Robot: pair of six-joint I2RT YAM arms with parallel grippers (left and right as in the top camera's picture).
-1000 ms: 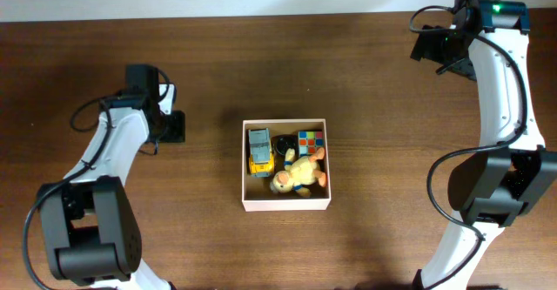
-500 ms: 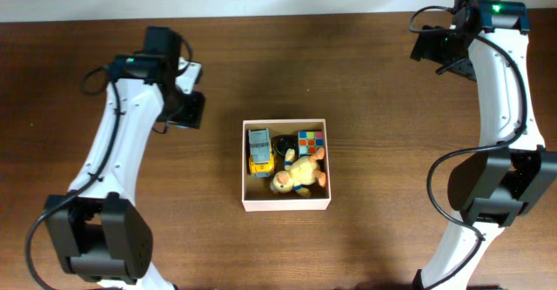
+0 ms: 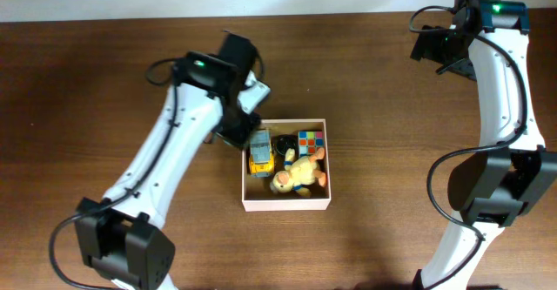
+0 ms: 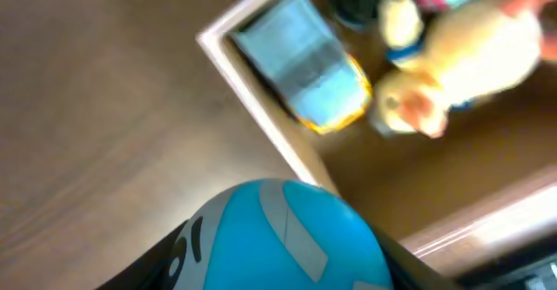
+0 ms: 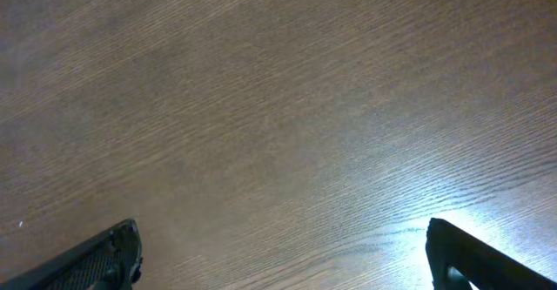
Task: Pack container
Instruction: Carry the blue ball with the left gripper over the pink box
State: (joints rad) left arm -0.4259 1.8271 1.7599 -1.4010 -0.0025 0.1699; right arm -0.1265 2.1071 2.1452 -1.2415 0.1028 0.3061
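Count: one container (image 3: 287, 205), four items inside: truck (image 3: 259, 151), plush duck (image 3: 300, 173), colour cube (image 3: 310, 140), dark item (image 3: 284, 142) too small to tell. Fifth toy, blue toy (image 4: 283, 229), outside.
Container: mid-table, square so no long axis, sides parallel to table edges, opening up. Thin cream walls, tan floor.
Left gripper (image 4: 291, 273) above container's far-left corner, jaws clamped on blue toy.
Right gripper (image 5: 287, 259) well apart over bare table (image 5: 261, 107), jaws spread wide, nothing between.
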